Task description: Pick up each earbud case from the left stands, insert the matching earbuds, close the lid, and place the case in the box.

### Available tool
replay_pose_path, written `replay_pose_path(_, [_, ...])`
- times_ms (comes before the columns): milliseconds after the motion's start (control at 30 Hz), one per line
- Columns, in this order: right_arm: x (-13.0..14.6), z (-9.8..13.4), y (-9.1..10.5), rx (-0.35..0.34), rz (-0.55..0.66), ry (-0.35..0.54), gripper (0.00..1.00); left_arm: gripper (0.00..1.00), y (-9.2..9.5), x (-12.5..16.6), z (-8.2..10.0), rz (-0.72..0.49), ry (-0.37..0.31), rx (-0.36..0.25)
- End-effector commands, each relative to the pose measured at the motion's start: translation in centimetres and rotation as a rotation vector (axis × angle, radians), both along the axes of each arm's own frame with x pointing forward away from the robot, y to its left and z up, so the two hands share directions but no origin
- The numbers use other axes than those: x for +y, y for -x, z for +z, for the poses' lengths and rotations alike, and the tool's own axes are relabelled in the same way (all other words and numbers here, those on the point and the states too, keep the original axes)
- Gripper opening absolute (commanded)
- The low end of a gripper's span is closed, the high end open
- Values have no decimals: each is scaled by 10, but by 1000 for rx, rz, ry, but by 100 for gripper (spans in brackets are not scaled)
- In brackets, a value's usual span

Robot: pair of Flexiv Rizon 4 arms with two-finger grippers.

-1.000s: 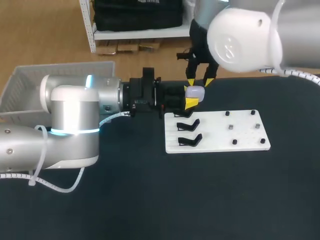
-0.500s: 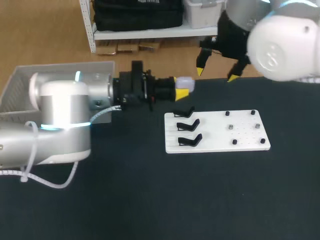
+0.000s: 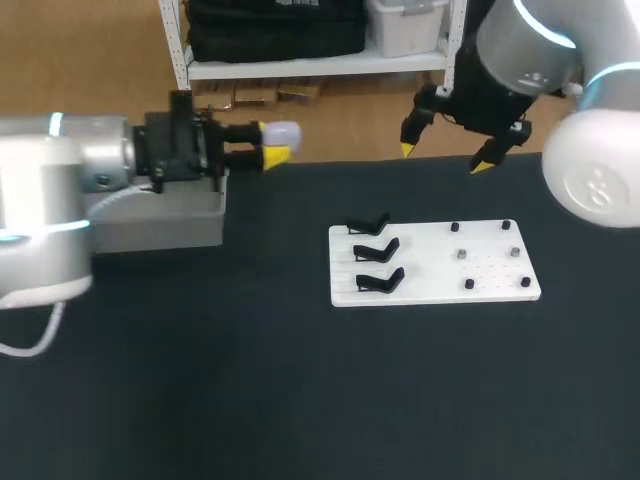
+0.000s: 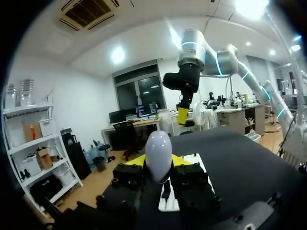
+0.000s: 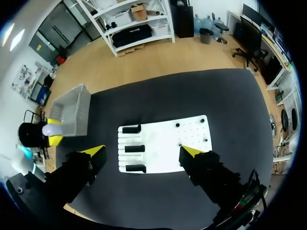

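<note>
A pale, closed earbud case [image 3: 283, 132] is held level by my left gripper [image 3: 273, 146], which is shut on it just beyond the right wall of the grey box [image 3: 190, 212]. In the left wrist view the case [image 4: 159, 152] stands between the yellow tips of that gripper [image 4: 159, 164]. My right gripper [image 3: 446, 154] hangs open and holds nothing, high over the table's far edge behind the white board [image 3: 490, 270]. Three black stands [image 3: 376, 251] on the board's left half are bare. The right wrist view shows the board [image 5: 163, 141], box [image 5: 72, 114] and case [image 5: 51, 129].
Small dark pegs [image 3: 462, 254] dot the right half of the board. The box is partly hidden behind my left arm [image 3: 60, 200]. Dark table surface [image 3: 300, 400] stretches in front of the board and box.
My left arm has swung left with the case, from over the stands to the box's edge. My right gripper let go of the case, opened wide and drew back to the right.
</note>
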State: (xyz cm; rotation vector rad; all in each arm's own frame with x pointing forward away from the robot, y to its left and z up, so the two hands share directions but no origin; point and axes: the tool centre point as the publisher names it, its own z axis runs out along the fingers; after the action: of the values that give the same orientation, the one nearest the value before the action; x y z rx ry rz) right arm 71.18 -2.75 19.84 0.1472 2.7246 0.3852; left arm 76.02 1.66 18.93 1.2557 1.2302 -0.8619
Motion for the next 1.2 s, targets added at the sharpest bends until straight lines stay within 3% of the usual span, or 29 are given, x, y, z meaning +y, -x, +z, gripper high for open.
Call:
replay_pose_path(33, [0,-1,2,-20,-8,1,100,0,-6,74,10,-11,-26,0])
replay_pose_path(167, [0,-1,2,-20,-8,1,100,0,-23,113,5,12,-49,13])
replay_pose_path(267, [0,-1,2,-20,-8,1,100,0,-35,138,-5,67,-109,36])
replay_pose_path(467, [0,-1,2,-20,-8,1,100,0,-59,174,-44,121,-147,98])
replay_pose_path(833, [0,-1,2,-20,-8,1,100,0,-90,185,-107,170,-206,207])
replay_pose_path(1000, [0,-1,2,-20,-8,1,100,1,-98,181,-123,162,-252,261])
replay_pose_path(1067, [0,-1,2,-20,-8,1,100,48,-100,180,-130,159,-258,278])
replay_pose_path(1100, [0,-1,2,-20,-8,1,100,100,-100,180,-131,167,-267,292])
replay_pose_path(1200, [0,-1,2,-20,-8,1,100,100,-97,179,-128,177,-249,286])
